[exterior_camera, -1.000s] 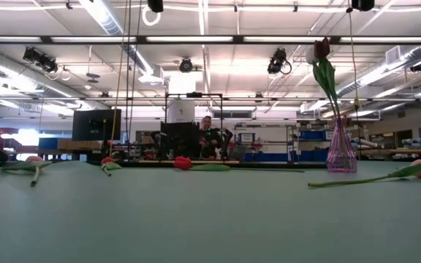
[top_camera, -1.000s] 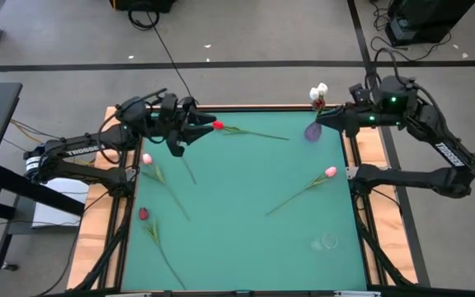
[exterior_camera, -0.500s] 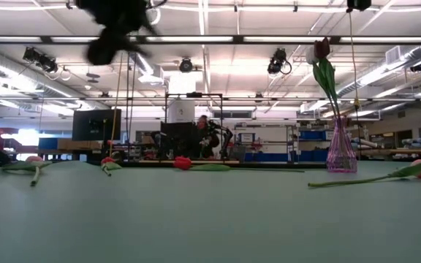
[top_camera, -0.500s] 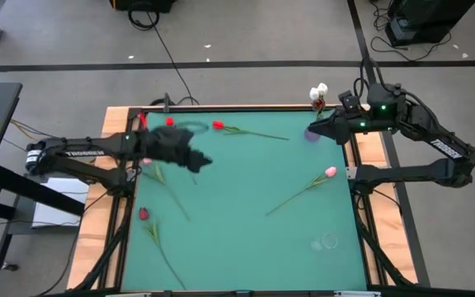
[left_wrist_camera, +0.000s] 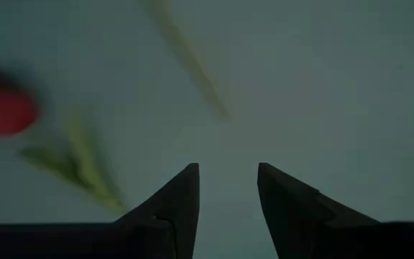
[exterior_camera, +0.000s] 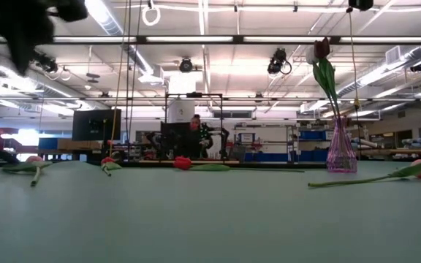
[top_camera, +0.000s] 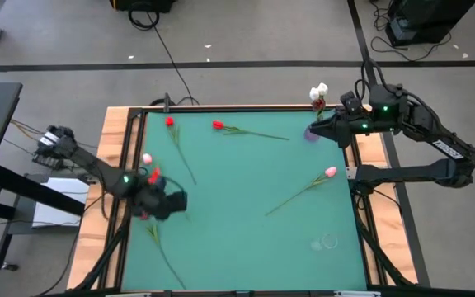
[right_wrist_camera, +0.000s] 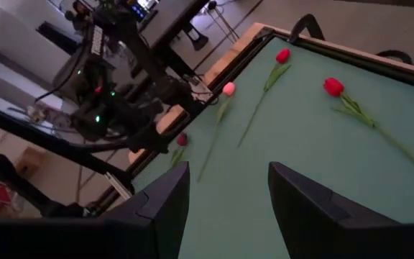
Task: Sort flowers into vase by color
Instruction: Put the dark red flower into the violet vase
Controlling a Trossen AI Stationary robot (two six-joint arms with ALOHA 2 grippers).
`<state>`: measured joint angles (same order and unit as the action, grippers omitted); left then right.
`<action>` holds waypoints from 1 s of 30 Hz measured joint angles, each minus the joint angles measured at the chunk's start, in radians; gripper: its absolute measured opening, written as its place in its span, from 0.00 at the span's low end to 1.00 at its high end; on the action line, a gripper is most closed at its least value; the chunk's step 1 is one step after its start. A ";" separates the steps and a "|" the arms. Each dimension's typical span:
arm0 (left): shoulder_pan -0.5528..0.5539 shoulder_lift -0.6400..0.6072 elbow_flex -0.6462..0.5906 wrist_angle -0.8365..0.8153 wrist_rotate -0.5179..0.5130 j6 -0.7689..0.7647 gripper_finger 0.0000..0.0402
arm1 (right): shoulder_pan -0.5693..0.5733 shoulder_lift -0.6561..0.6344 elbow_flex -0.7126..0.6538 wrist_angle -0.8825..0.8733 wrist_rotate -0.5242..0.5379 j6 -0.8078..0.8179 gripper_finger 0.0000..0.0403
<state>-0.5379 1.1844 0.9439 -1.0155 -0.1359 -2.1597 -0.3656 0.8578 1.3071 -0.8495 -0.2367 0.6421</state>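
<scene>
Open green mat (top_camera: 237, 181) mid-table; scattered tulips (top_camera: 307, 189) around it, vase (top_camera: 312, 132) at far-right corner.

No writing, label, brand, number or sign can be read in any of the views. The right arm (top_camera: 448, 151) carries a short pale marking along its side in the high view, but its letters are too small to make out.
</scene>
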 joint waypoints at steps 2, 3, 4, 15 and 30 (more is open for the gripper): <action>-0.039 0.048 -0.001 -0.036 0.039 -0.037 0.36 | 0.000 -0.008 0.000 -0.024 0.003 -0.029 0.49; -0.045 0.076 -0.001 -0.047 0.089 -0.050 0.36 | -0.001 -0.011 0.000 -0.031 0.008 -0.042 0.49; -0.051 0.106 -0.001 -0.051 0.123 -0.061 0.36 | -0.003 -0.014 0.000 -0.034 0.008 -0.050 0.49; -0.214 0.335 -0.002 0.083 0.310 -0.087 0.36 | -0.044 -0.019 0.000 -0.045 -0.079 -0.078 0.49; -0.203 0.435 -0.004 0.107 0.329 -0.099 0.36 | -0.044 -0.050 0.000 -0.080 -0.096 -0.060 0.49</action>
<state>-0.7405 1.6199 0.9401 -0.9083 0.1936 -2.2587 -0.4099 0.8082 1.3067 -0.9295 -0.3325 0.5819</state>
